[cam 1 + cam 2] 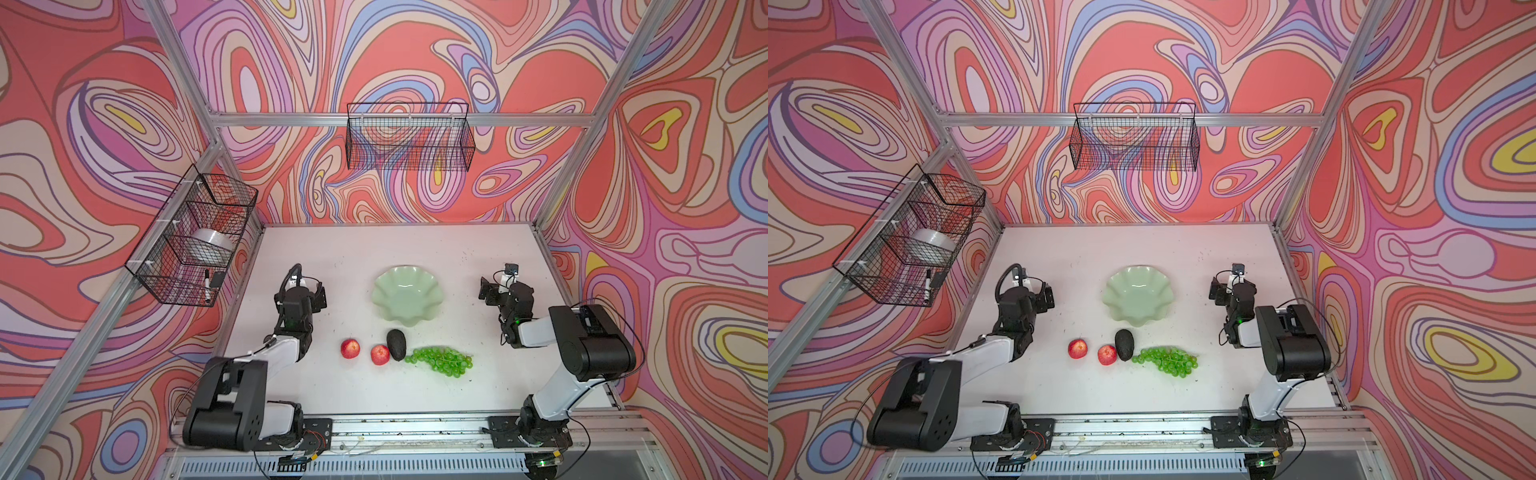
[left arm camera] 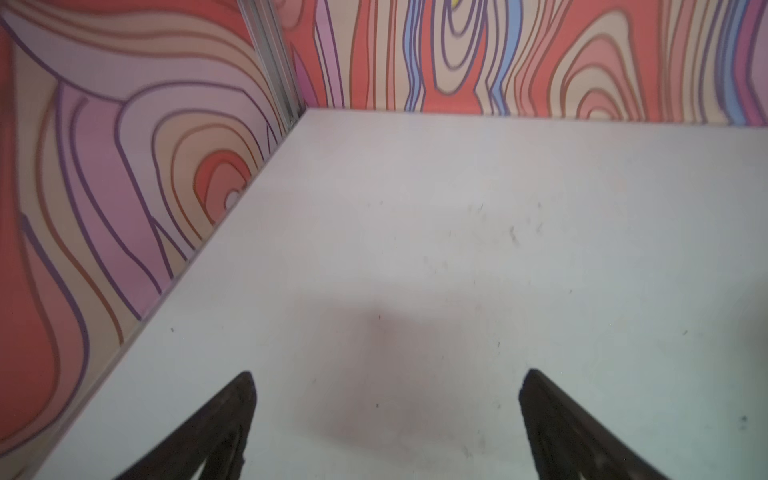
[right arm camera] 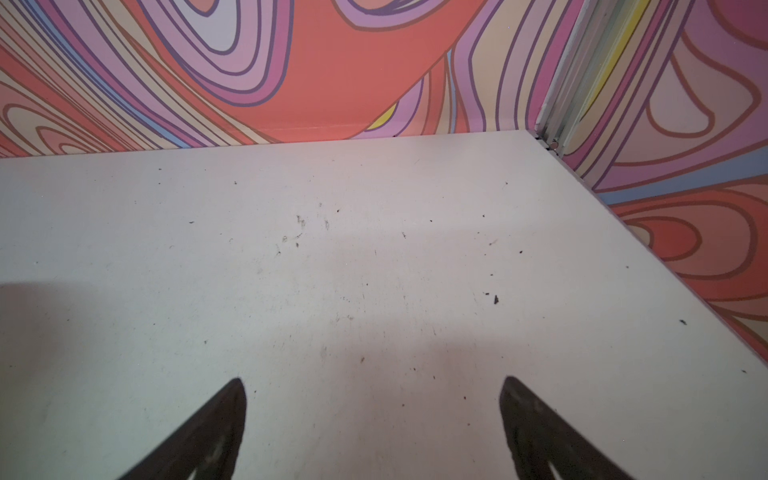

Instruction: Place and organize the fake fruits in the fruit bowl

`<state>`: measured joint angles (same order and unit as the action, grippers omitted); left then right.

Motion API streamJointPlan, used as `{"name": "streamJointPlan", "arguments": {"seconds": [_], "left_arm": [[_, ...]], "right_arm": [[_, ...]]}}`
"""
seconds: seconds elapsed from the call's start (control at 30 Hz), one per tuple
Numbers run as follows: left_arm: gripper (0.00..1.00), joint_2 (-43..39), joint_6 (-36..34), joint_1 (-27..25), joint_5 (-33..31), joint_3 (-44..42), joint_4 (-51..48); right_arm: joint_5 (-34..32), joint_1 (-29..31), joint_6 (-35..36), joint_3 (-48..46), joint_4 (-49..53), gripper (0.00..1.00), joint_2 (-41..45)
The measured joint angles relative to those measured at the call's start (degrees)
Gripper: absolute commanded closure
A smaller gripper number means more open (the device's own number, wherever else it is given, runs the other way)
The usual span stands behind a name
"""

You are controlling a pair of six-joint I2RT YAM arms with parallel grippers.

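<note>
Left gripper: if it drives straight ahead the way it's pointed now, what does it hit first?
Probably the table: the open left gripper tilts down toward it. If it cleared the table, the patterned back wall would come next. Nothing else shows ahead of its fingers; depth is hard to judge.

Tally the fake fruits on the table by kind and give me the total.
Red apples: 2
Avocado: 1
Green grape bunch: 1
Total: 4, all on the table, none in the fruit bowl.
</note>
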<state>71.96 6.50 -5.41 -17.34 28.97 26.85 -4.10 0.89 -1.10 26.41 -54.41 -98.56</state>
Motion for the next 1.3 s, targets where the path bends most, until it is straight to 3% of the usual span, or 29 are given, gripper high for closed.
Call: {"name": "streamJointPlan", "arguments": {"seconds": [0.1,0.27,0.47,0.57,0.77,0.87,1.3], "left_arm": [[0.0,-9.62,6.75,-0.02,2.54,11.91,-12.74],[0.03,-19.91,11.85,-0.02,8.5,18.86,-30.8],[0.06,-16.5,19.04,-0.74,16.59,20.57,-57.22],[0.06,-14.97,23.15,-5.64,18.4,19.85,-66.27],[0.06,-12.35,29.75,-16.94,18.8,19.08,-71.1],[0.06,-8.96,31.87,-20.22,18.43,17.44,-71.45],[0.08,1.66,34.67,-25.05,18.43,14.84,-67.78]], "right_arm": [[0.04,-0.02,0.0,0.0,0.0,0.02,-0.02],[0.07,-0.07,0.0,0.0,0.0,0.02,0.0],[0.09,-0.07,0.0,0.0,0.02,0.02,0.0],[0.09,-0.07,0.0,0.0,0.02,0.02,0.0],[0.07,-0.07,0.0,0.0,0.0,0.02,0.0],[0.09,-0.07,0.0,0.0,0.02,0.02,0.0],[0.07,-0.07,0.02,0.0,0.0,0.02,0.0]]}}
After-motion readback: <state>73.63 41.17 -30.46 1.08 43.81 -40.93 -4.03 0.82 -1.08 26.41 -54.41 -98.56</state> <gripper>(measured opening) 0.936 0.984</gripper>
